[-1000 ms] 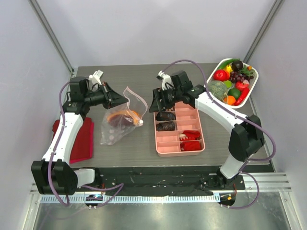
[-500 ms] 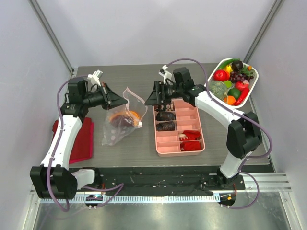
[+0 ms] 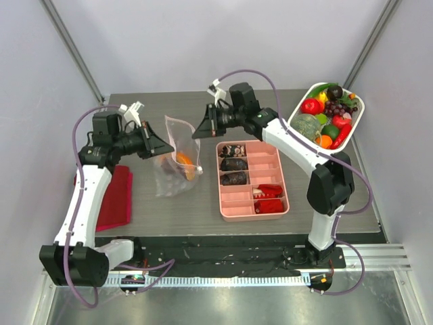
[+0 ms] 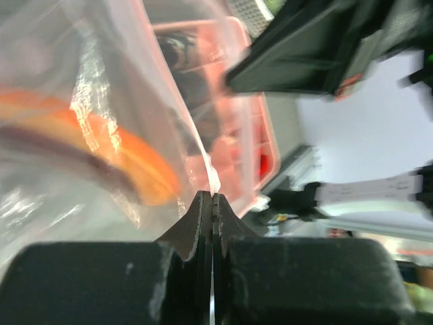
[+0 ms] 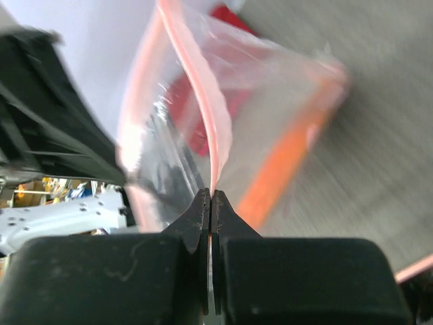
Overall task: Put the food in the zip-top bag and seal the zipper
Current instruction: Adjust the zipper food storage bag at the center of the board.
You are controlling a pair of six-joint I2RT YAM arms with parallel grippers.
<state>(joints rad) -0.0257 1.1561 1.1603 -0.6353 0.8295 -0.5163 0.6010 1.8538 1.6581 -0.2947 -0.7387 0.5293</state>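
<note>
Zip-top bag (image 3: 177, 162) held upright just left of pink tray (image 3: 221, 196), bottom apparently on counter (image 3: 203, 203). Left tool (image 3: 161, 149) pressed together on bag's left edge. Right tool (image 3: 197, 131) pinching top edge at zipper (image 5: 201, 95), likely stretching mouth taut so strip lines up for sealing. Orange food (image 3: 185, 161) sits inside bag. Spare food (image 3: 312, 106) in white bowl (image 3: 359, 108), well right of tray.
</note>
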